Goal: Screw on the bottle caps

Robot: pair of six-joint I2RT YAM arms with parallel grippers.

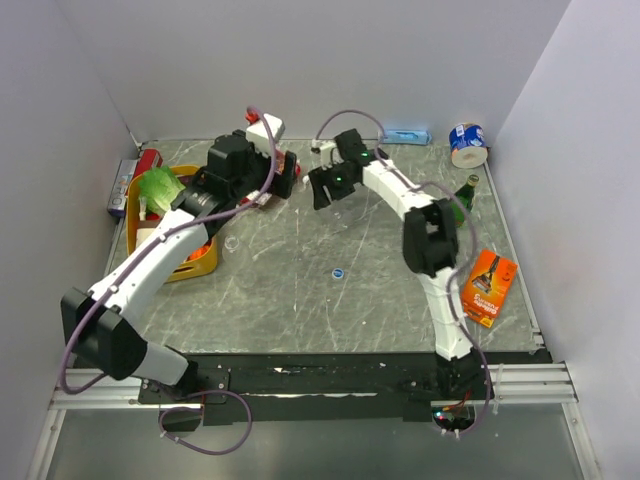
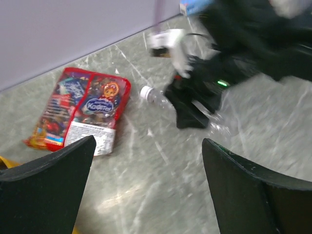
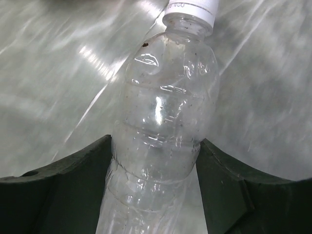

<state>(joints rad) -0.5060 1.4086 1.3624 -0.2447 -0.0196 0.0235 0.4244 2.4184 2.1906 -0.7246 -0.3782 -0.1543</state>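
Small transparent colourless plastic bottle (image 3: 163,126): ribbed body flecked with dark specks, and a narrow neck ending in a white ring; whether that ring is bare thread or a cover cannot be told. The bottle sits over the far middle of the grey marbled counter (image 1: 300,310), neck pointing away from the right arm (image 1: 400,195); whether it rests on the surface cannot be told. Tiny round blue plastic cap (image 1: 338,271) with a pale centre: alone near the middle of the counter, well apart from the bottle and from both arms. Left jaws: spread wide, holding nothing, above bare counter. Right jaws: pressed against both sides of the bottle's lower body. The left wrist view shows a flat red snack packet (image 2: 80,114) lying near the bottle's white end, to its left, and the black right wrist gripping the bottle from the other end. The right wrist view gives the ribs and specks close up. Only the top view shows the cap; there the bottle is a faint glint below the right wrist.
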